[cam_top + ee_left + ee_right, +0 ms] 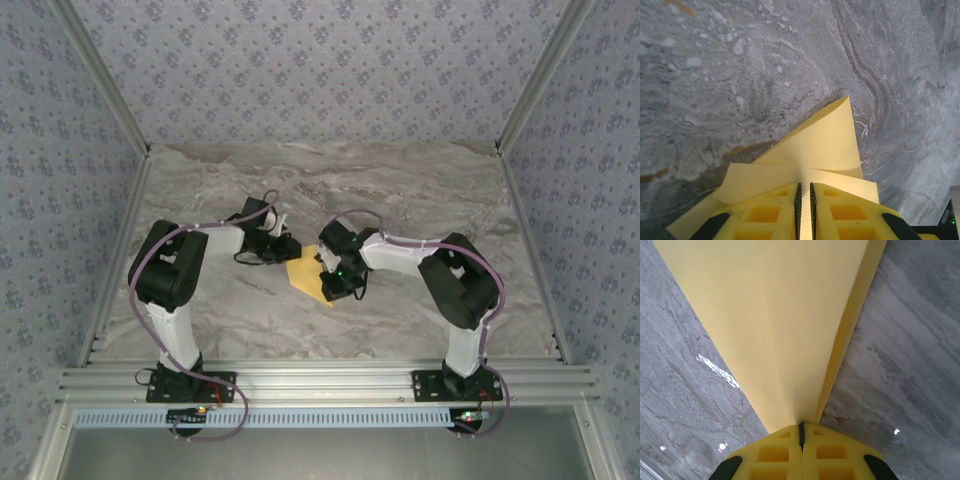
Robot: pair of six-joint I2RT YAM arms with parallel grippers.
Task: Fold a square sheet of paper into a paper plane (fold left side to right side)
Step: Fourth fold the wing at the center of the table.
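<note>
Yellow paper (308, 278), partly folded, is at the middle of the marble table (420, 190) between both arms, with the left gripper (805, 194) part open at it and the right gripper (801, 432) pinched tight on it; it looks thin, light and floppy, so edges are probably the best hold.

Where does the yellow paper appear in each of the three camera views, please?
Top external: the yellow paper lies mid-table, between the left gripper and the right gripper.
Left wrist: lower centre, at the part-open left gripper.
Right wrist: upper centre, fanning up from the right gripper.
Shared landmark: the grey marble tabletop beneath it.
</note>
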